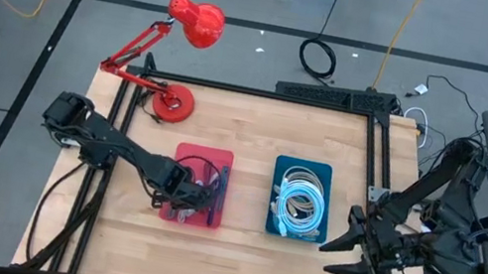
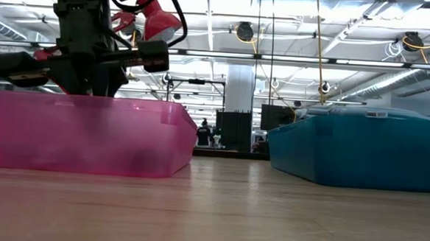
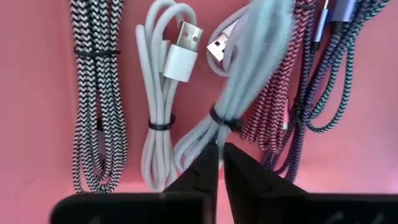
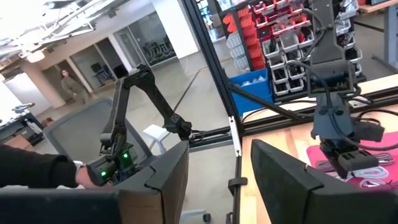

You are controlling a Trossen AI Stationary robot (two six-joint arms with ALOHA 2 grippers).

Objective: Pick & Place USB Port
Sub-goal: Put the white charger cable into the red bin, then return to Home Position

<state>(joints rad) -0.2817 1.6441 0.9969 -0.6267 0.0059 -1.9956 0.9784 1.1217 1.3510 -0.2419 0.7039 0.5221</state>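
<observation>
A pink bin [image 1: 183,152] holds several coiled USB cables: a black-and-white braided one [image 3: 96,106], a white one [image 3: 163,93], a pale grey-blue one [image 3: 249,68], and red and blue braided ones [image 3: 298,99]. All but the grey-blue one lie flat on the bin's floor. My left gripper [image 3: 221,149] is down inside the bin [image 2: 89,132], shut, with its tips just beside the black tie [image 3: 225,119] of the grey-blue bundle. My right gripper [image 4: 217,168] is open and waits high over the table's right part. My left gripper comes from above, pointing down into the pink bin. Its shut fingertips [image 3: 211,155] stand at the grey-blue cable bundle, right by its black tie [image 3: 217,115]. Whether they touch the cable, I cannot tell.
A blue bin [image 1: 281,164] holding white cables [image 1: 300,207] sits to the right of the pink one. A red desk lamp [image 1: 172,102] stands at the table's far left. Bare wood lies along the near edge. A person's sleeve [image 4: 37,168] shows beyond the table.
</observation>
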